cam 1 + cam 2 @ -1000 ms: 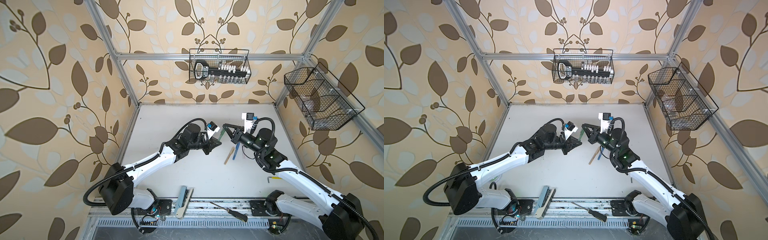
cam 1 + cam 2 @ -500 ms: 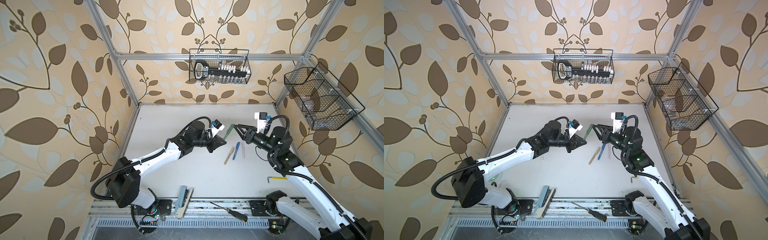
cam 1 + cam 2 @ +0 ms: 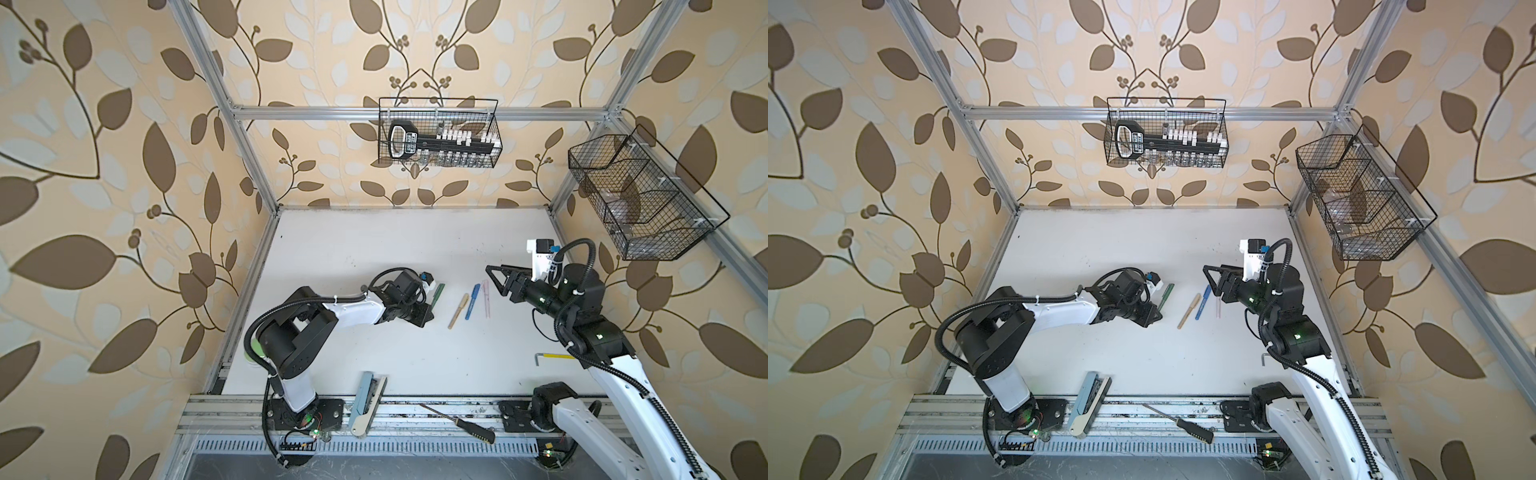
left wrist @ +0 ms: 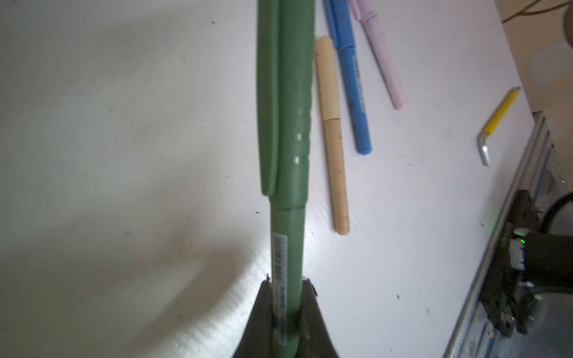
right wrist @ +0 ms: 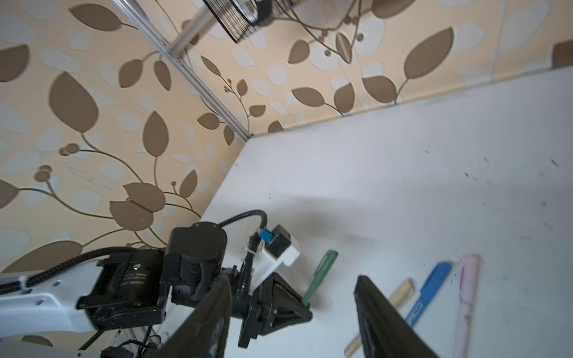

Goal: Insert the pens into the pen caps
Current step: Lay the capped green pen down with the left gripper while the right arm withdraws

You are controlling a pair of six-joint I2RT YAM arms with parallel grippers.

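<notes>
My left gripper point(image 4: 286, 288) is shut on the barrel of the dark green pen point(image 4: 286, 241), which has its green cap point(image 4: 285, 102) pushed on. In both top views the green pen point(image 3: 437, 293) sticks out beyond the left gripper point(image 3: 430, 309), left of the other pens. The tan pen point(image 3: 458, 311), blue pen point(image 3: 471, 301) and pale pink pen point(image 3: 485, 297) lie side by side on the white table, each with its cap on. My right gripper point(image 3: 494, 281) stands open and holds nothing, just right of the pink pen. In the right wrist view its fingers point(image 5: 372, 310) frame the green pen point(image 5: 321, 276).
A yellow hex key point(image 3: 548, 356) lies by the right arm. A black-handled screwdriver point(image 3: 457, 422) and a pale blue-grey tool point(image 3: 368, 401) rest on the front rail. Wire baskets hang on the back wall point(image 3: 438, 133) and the right wall point(image 3: 640, 199).
My right gripper has opened, let go of the green cap and drawn back to the right. The left gripper has carried the capped green pen down and left of the other pens.
</notes>
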